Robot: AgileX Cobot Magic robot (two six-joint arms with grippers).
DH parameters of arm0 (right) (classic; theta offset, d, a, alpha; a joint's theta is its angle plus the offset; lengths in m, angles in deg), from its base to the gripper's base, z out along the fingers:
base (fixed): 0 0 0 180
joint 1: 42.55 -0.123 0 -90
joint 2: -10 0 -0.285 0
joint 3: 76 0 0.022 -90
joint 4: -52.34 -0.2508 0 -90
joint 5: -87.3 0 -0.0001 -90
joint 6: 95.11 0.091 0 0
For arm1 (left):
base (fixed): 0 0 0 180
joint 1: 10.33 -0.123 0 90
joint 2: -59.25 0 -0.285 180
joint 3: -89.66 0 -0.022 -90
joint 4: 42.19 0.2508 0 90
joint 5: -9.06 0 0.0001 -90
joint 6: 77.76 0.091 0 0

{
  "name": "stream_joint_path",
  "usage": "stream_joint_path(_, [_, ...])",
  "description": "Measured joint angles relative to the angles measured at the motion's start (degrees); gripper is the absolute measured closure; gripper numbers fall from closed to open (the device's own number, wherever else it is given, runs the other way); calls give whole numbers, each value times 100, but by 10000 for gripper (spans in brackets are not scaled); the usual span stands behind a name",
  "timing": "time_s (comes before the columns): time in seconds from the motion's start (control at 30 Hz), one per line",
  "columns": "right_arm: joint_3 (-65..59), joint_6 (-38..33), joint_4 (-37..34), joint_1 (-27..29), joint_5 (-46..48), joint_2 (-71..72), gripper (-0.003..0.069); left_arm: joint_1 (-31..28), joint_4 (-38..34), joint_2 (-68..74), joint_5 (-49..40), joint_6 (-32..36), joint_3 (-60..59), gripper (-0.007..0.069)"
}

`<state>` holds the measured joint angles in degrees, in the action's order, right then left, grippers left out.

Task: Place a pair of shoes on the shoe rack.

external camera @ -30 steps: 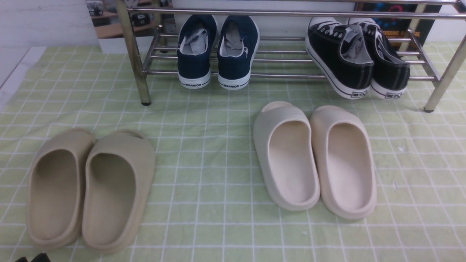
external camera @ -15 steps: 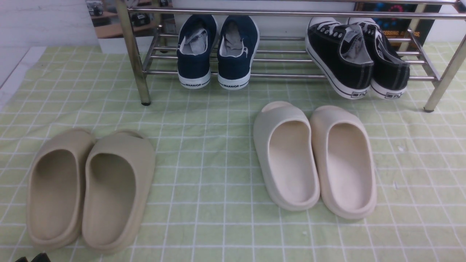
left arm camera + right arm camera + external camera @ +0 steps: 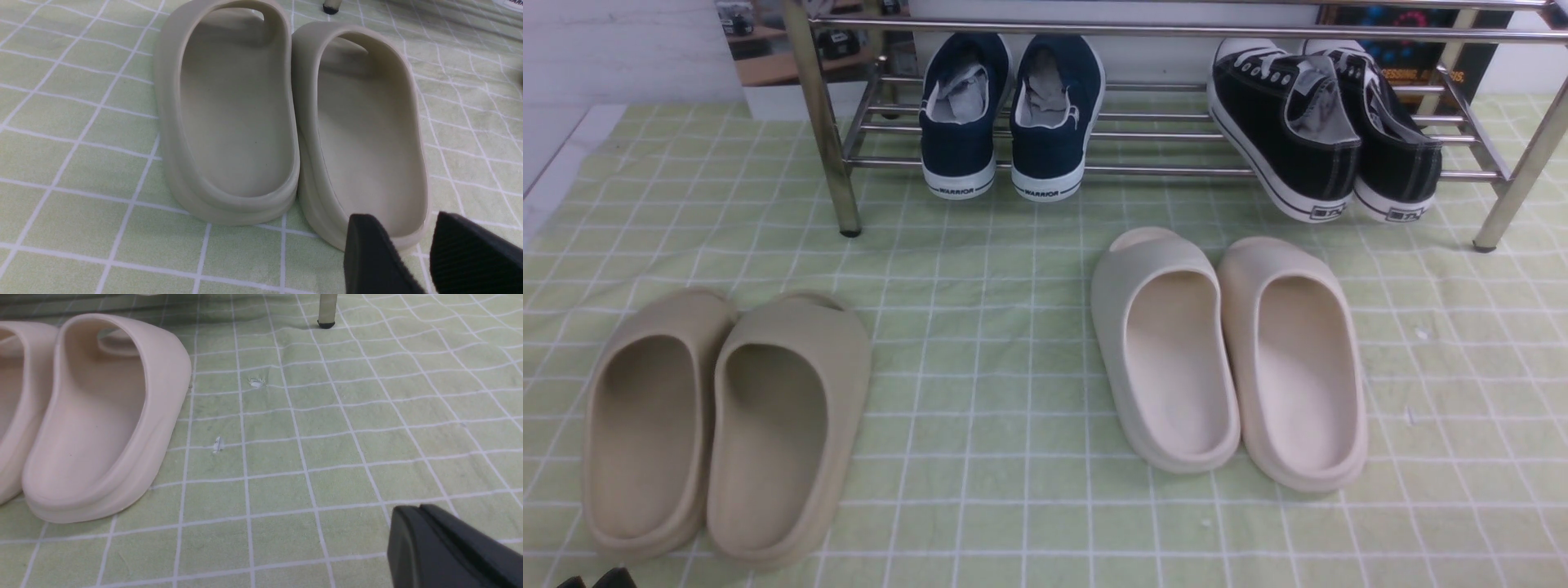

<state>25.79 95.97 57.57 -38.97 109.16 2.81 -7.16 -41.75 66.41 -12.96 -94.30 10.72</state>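
The pair of shoes (image 3: 1327, 139), two black canvas sneakers with white laces and striped soles, sits on the lower tier of the chrome shoe rack (image 3: 1160, 170) at its right end, heels toward me and overhanging the front rod. My left gripper (image 3: 402, 218) is open and holds nothing; it hovers just behind the heel of a beige slide (image 3: 367, 134), and its tips peek in at the front view's lower left corner (image 3: 596, 580). My right gripper (image 3: 412, 510) is shut and empty, low over the cloth, to the right of a cream slide (image 3: 102, 416). Neither gripper is near the sneakers.
Navy "WARRIOR" sneakers (image 3: 1011, 114) stand on the same tier further left. Beige slides (image 3: 723, 425) lie at the near left and cream slides (image 3: 1229, 359) at centre right on the green checked cloth (image 3: 996, 327). Rack legs (image 3: 825, 122) (image 3: 325, 310) stand on the cloth.
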Motion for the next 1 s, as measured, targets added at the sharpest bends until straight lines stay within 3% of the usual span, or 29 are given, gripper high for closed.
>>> stream_joint_path(1.0, [0, 7, 0, 0, 0, 0, 638, 0, 0, 0, 0, 0, 0, 386])
